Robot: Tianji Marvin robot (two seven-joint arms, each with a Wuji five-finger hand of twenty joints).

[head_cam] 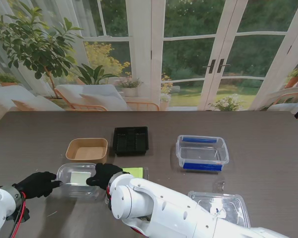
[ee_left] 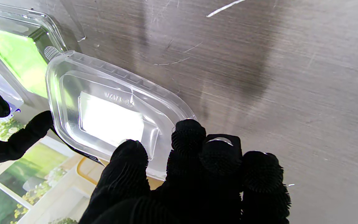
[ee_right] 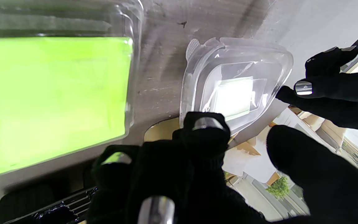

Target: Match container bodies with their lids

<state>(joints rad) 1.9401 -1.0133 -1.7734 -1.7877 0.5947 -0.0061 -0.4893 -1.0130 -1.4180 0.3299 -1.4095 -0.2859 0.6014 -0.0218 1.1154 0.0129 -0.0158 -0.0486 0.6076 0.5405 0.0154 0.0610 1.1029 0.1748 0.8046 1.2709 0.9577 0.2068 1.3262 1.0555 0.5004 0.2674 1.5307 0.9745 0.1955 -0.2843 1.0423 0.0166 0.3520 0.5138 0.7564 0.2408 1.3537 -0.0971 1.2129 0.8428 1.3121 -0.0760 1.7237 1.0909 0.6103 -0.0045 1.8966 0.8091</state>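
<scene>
The table (head_cam: 268,139) looks like dark, matt, brushed wood grain with fine scratches. The lid (ee_left: 104,109) is clear glossy plastic. Both hands wear black knitted cloth gloves with nubbed fingertips (ee_left: 188,137).

A small clear plastic rectangular lid (head_cam: 78,178) is seen near left, a kraft paper tray (head_cam: 87,149) behind, a blue-clipped clear box (head_cam: 202,152) far right.
</scene>
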